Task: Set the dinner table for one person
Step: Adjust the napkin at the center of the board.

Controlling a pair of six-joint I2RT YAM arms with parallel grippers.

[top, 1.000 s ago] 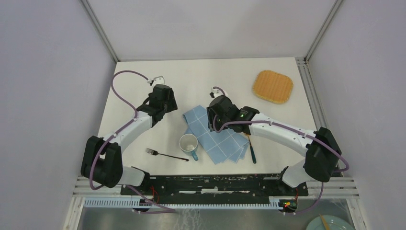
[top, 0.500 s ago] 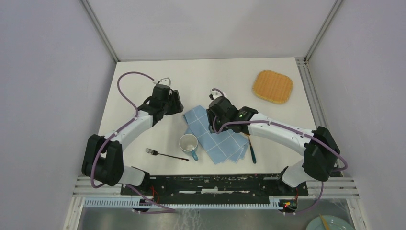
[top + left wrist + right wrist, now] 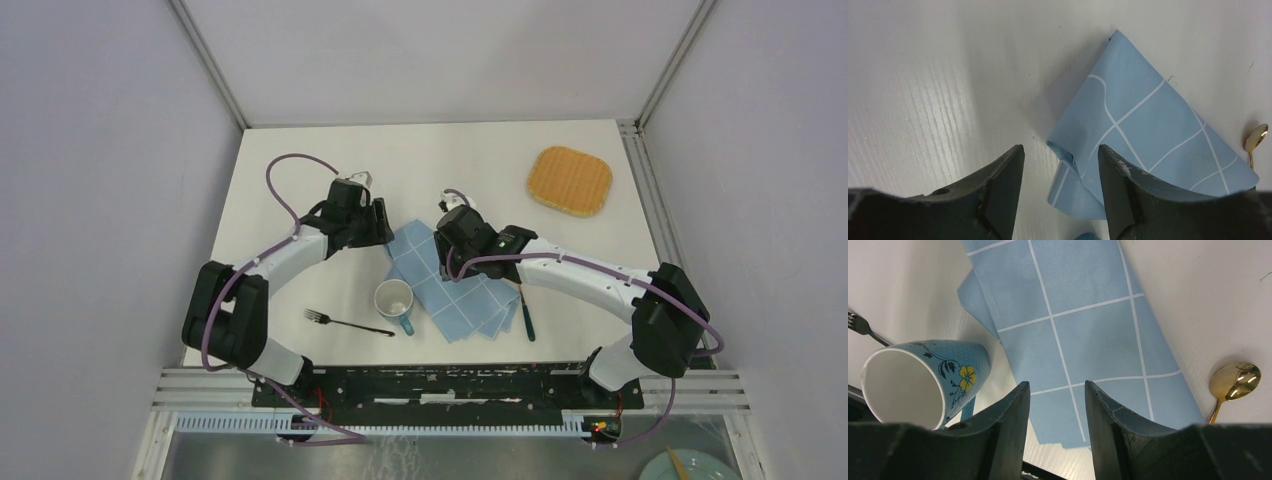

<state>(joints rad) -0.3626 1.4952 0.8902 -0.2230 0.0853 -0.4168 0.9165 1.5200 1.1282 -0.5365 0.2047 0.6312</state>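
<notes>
The bench (image 3: pixel 450 150) is filling the middle of the top view, ahead of both arm bases, and is carrying every item but one. Judged from the layout, the setting is at an early stage: nothing is sitting in a recognisable place setting, and the step in hand appears to be spreading or shifting the cloth. One blue checked cloth (image 3: pixel 460 300) is lying folded and askew near the centre. One flowered mug (image 3: pixel 395 300) is standing mouth up just beside the cloth's left near edge. One fork (image 3: pixel 348 323) is lying to the left of the mug. One spoon (image 3: pixel 1235 380) is lying at the cloth's right edge. One woven mat (image 3: pixel 570 180) is lying at the far right, well apart from the rest. One pale plate (image 3: pixel 690 465) is showing at the near right corner of the view, off the bench, so it probably remains to be brought in. The left gripper (image 3: pixel 1060 150) is hovering over the cloth's rumpled far left corner with its jaws partly open and holding nothing; contact cannot be judged. The right gripper (image 3: pixel 1055 385) is hanging above the cloth's middle, jaws partly open and empty.
</notes>
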